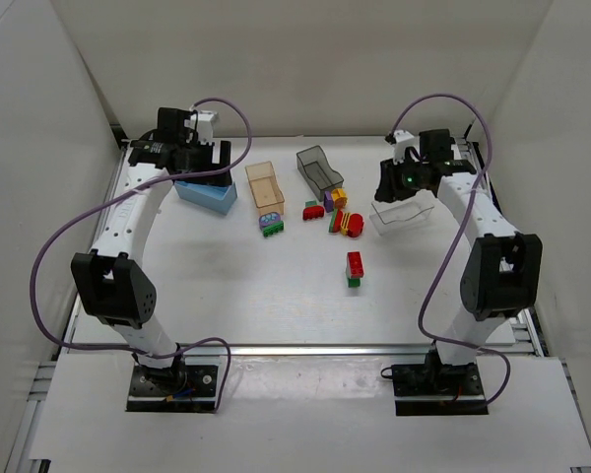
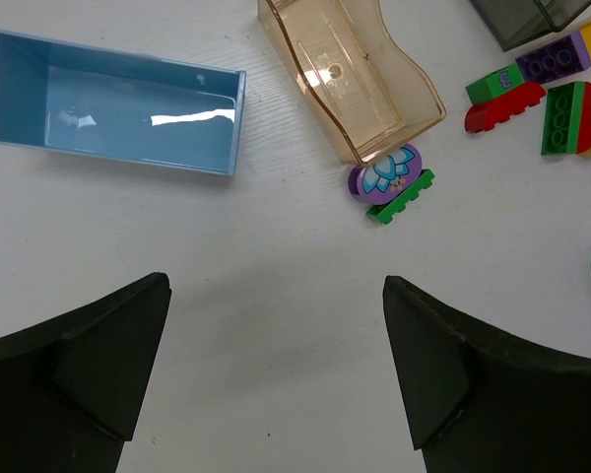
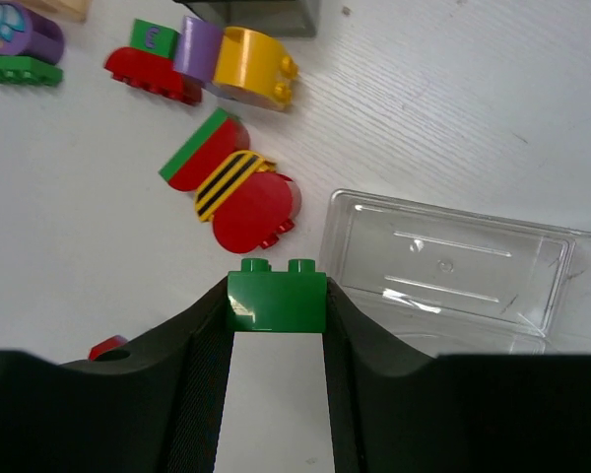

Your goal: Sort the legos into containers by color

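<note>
My right gripper (image 3: 277, 307) is shut on a green lego brick (image 3: 276, 294) and holds it above the table, just left of the clear container (image 3: 443, 271). That gripper shows at the back right in the top view (image 1: 395, 183), over the clear container (image 1: 402, 216). My left gripper (image 2: 276, 286) is open and empty above bare table, near the light blue container (image 2: 118, 103); it shows at the back left in the top view (image 1: 203, 164). The tan-orange container (image 1: 265, 185) and the dark grey container (image 1: 320, 168) stand between the arms.
Loose legos lie mid-table: a purple-and-green clump (image 1: 272, 225), a red brick (image 1: 313, 210), a purple-and-yellow clump (image 1: 333, 198), a red, green and yellow clump (image 1: 347, 225) and a red-on-green stack (image 1: 356, 268). White walls enclose the table.
</note>
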`<action>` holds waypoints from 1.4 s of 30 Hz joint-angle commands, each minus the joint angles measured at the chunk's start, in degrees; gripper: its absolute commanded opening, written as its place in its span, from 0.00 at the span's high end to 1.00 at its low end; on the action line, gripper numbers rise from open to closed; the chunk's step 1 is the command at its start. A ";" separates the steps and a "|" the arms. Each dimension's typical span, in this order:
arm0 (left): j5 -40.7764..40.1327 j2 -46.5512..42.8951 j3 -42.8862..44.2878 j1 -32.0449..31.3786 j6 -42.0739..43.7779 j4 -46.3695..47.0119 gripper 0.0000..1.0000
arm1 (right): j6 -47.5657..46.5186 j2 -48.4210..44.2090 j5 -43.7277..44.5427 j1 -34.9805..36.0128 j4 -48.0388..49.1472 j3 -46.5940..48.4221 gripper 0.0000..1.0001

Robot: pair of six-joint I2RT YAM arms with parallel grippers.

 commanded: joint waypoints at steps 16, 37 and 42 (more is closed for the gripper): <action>-2.57 0.78 1.67 -0.14 0.83 0.42 0.01 | -3.88 8.50 7.22 -2.68 1.32 3.33 0.96; -1.08 3.25 3.78 -0.23 0.66 0.42 0.01 | -3.79 8.24 10.13 -2.85 2.82 -0.28 0.42; -0.46 2.55 3.61 -1.72 3.29 0.34 0.01 | -3.88 5.70 10.04 -2.76 3.26 -0.72 0.37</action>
